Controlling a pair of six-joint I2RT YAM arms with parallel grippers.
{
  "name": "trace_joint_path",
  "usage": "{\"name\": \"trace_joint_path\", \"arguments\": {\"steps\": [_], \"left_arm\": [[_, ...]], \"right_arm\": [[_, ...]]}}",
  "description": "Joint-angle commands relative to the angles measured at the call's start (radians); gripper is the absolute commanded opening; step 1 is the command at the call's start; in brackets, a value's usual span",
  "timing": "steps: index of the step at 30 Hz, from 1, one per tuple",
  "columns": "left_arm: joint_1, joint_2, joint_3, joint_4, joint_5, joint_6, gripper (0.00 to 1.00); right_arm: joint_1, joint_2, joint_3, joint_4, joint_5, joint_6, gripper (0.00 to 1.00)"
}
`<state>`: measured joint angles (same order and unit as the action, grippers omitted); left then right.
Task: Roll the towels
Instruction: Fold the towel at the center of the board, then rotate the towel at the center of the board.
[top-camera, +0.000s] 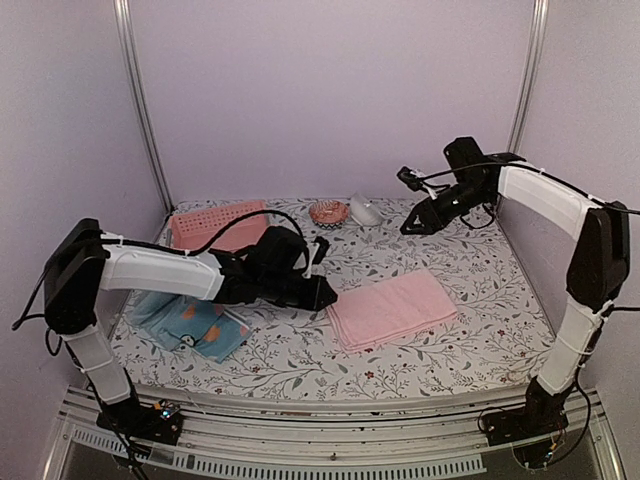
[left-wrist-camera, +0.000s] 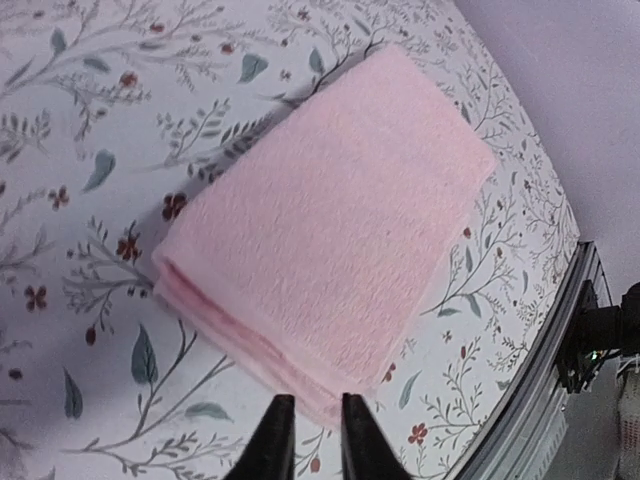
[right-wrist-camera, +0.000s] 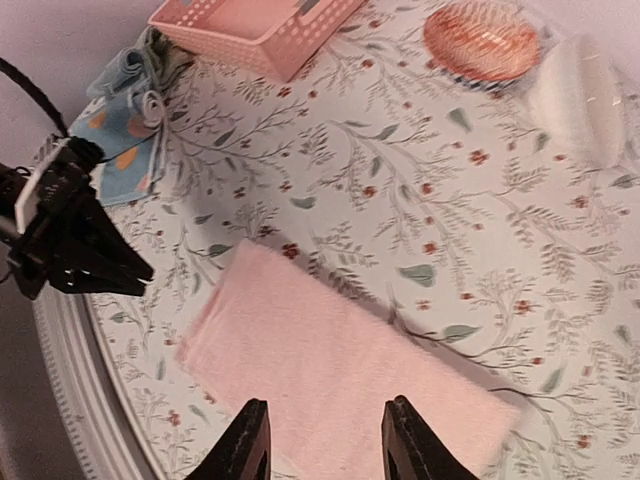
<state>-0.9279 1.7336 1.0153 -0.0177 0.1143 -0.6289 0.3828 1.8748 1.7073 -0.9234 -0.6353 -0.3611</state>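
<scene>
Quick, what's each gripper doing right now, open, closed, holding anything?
Left gripper: nearly closed, holding nothing, just off the edge of the pink towel.
Right gripper: open, empty, up above the towel.

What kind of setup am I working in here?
Likely a lab test cell, not a home: plain enclosure walls, two arms bolted to a metal rail, and a floral-covered table staged with a folded pink towel.

L arm (top-camera: 170, 272) low, jaws near shut, R arm (top-camera: 560, 200) raised, jaws apart
</scene>
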Motion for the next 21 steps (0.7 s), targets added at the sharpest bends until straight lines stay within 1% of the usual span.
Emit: {"name": "trace_joint_path", "arguments": {"steps": [1, 2, 3, 4, 6, 7, 10, 11, 12, 13, 14, 17, 21], "left_arm": [[-0.012, 0.107, 0.2, 0.027, -0.022, 0.047, 0.05], [-0.011, 0.137, 0.245, 0.029, 0.008, 0.047, 0.0], [-0.011, 0.161, 0.275, 0.039, 0.027, 0.045, 0.0], [-0.011, 0.191, 0.301, 0.056, 0.042, 0.04, 0.0], [-0.007, 0.24, 0.326, 0.076, 0.062, 0.021, 0.0], [-0.003, 0.276, 0.339, 0.078, 0.08, 0.011, 0.0], [0.009, 0.347, 0.373, 0.067, 0.136, -0.013, 0.0], [0.01, 0.366, 0.377, 0.07, 0.152, -0.022, 0.0], [0.01, 0.383, 0.377, 0.075, 0.169, -0.03, 0.0], [0.011, 0.4, 0.377, 0.076, 0.188, -0.04, 0.0], [0.01, 0.419, 0.379, 0.071, 0.211, -0.049, 0.0], [0.007, 0.448, 0.366, 0.044, 0.229, -0.068, 0.0], [0.014, 0.438, 0.306, 0.014, 0.173, -0.077, 0.0]], "right_arm": [[-0.065, -0.235, -0.18, 0.302, 0.269, -0.015, 0.57], [-0.081, -0.285, -0.276, 0.395, 0.293, -0.002, 0.85], [-0.101, -0.323, -0.349, 0.475, 0.286, 0.017, 0.99], [-0.121, -0.34, -0.389, 0.513, 0.232, 0.023, 0.99], [-0.136, -0.297, -0.389, 0.488, 0.116, -0.005, 0.98], [-0.136, -0.258, -0.369, 0.452, 0.082, -0.024, 0.89], [-0.137, -0.124, -0.292, 0.343, 0.046, -0.044, 0.44], [-0.136, -0.08, -0.271, 0.309, 0.042, -0.045, 0.33], [-0.136, -0.037, -0.257, 0.284, 0.044, -0.047, 0.23], [-0.136, -0.002, -0.25, 0.264, 0.055, -0.043, 0.12], [-0.136, 0.03, -0.251, 0.255, 0.071, -0.033, 0.05], [-0.136, 0.098, -0.278, 0.254, 0.142, -0.011, 0.03], [-0.14, 0.151, -0.328, 0.266, 0.259, -0.011, 0.03]]}}
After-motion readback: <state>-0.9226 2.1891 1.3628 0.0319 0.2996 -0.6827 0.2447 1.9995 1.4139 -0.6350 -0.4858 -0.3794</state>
